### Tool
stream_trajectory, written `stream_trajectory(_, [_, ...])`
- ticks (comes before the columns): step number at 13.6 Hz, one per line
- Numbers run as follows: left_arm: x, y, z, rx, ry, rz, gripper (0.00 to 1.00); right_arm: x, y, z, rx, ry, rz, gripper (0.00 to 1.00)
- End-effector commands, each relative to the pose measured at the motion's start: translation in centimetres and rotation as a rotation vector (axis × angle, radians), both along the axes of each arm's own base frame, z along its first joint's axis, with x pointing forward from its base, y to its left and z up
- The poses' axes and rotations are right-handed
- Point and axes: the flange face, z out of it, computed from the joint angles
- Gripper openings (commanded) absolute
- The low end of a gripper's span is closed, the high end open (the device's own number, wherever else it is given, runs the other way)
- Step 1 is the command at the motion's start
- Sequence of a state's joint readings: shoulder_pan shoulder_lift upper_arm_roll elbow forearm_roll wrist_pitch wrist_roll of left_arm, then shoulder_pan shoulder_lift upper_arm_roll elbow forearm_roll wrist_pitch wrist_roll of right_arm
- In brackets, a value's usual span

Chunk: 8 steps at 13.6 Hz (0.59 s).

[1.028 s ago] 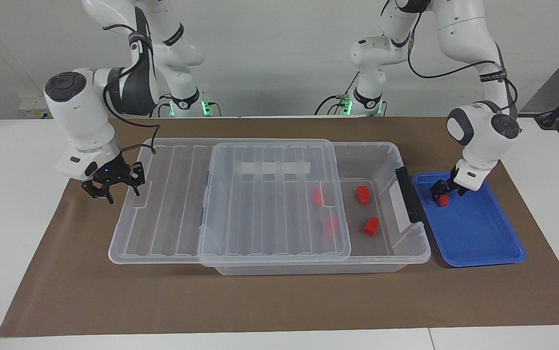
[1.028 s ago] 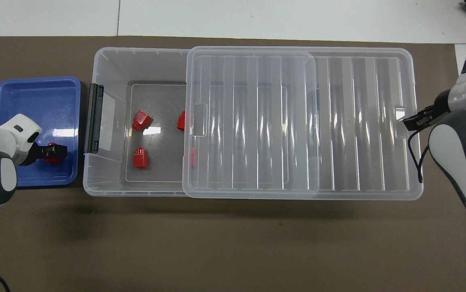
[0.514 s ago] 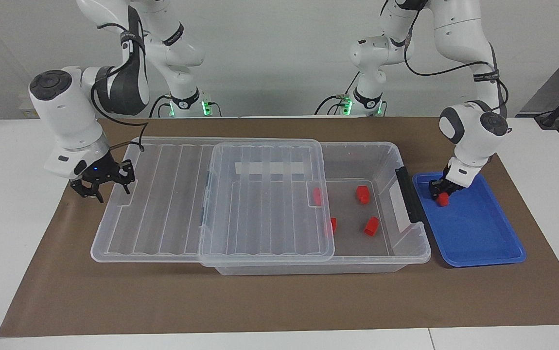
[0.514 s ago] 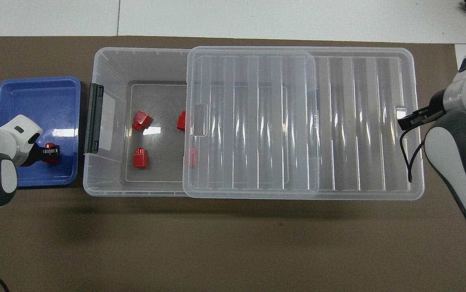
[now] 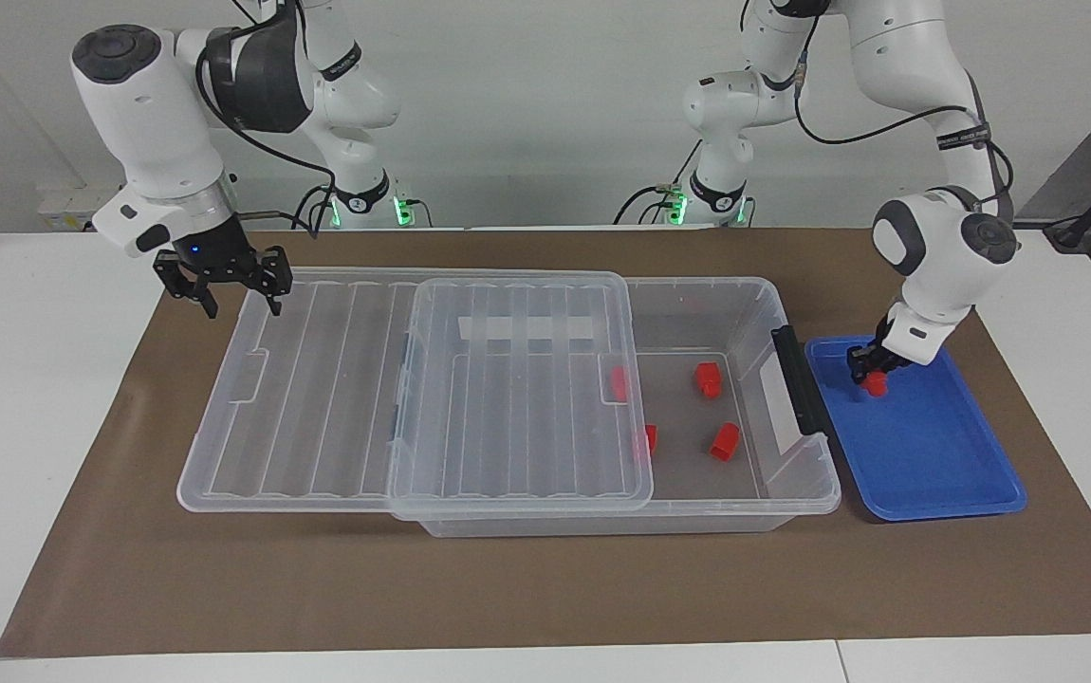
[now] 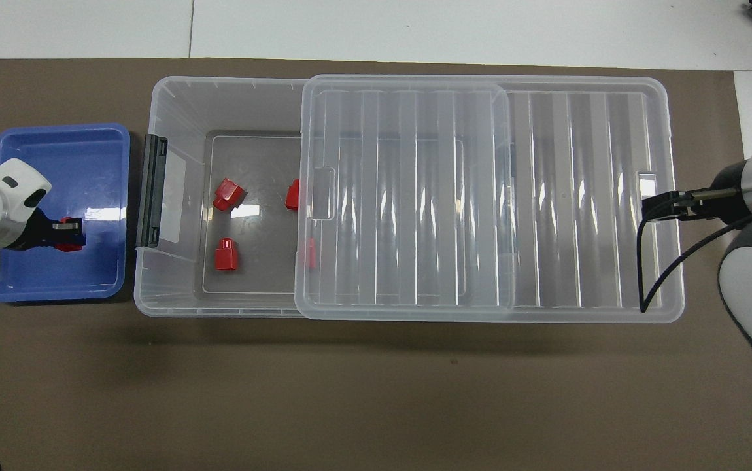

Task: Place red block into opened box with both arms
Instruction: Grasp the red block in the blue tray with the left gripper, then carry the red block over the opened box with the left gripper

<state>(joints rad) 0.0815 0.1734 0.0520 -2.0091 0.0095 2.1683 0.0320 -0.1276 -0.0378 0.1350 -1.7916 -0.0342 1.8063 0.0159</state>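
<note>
Red block [image 5: 875, 382] in the blue tray [image 5: 934, 455], pinched between the closed fingers of the left gripper [image 5: 871, 372], low over the middle of the tray. Lifted or only gripped: cannot tell. Tray set just beside the box's black latch [image 5: 797, 379], toward the left arm's end of the table, probably to keep the carry short. Clear lid [image 5: 413, 389] slid aside toward the right arm's end, resting on the box, leaving the latch end uncovered as an entry for the block. Four matching red blocks on the box floor: two in the open part [image 5: 708, 378] [image 5: 724, 441], two partly under the lid's edge [image 5: 619, 381] [image 5: 648, 438]. Right gripper [image 5: 223, 285] raised over the lid's outer end, fingers apart, empty, clear of the lid, waiting.
</note>
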Motion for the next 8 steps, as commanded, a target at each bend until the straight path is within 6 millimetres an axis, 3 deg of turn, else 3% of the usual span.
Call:
stream_trajectory(1, [3.3,-4.4,5.7,-0.064,-0.010,0.145,0.00,-0.2,0.5,2.1,0.035,0.001,-0.059,0.93])
stream_trajectory(3, [4.5,-9.4,9.0,-0.084,-0.036,0.248,0.00,-0.1,2.1,4.1,0.039,-0.001,-0.080,0.93])
stream_trajectory(5, [4.7,-14.2,11.4,-0.089,-0.042,0.301,0.00,-0.4,2.6,6.3,0.031,0.001,-0.097,0.93])
stream_trajectory(8, [4.7,-18.5,14.2,-0.086,-0.015,0.376,0.00,-0.1,3.4,6.9,0.026,0.008,-0.081,0.94])
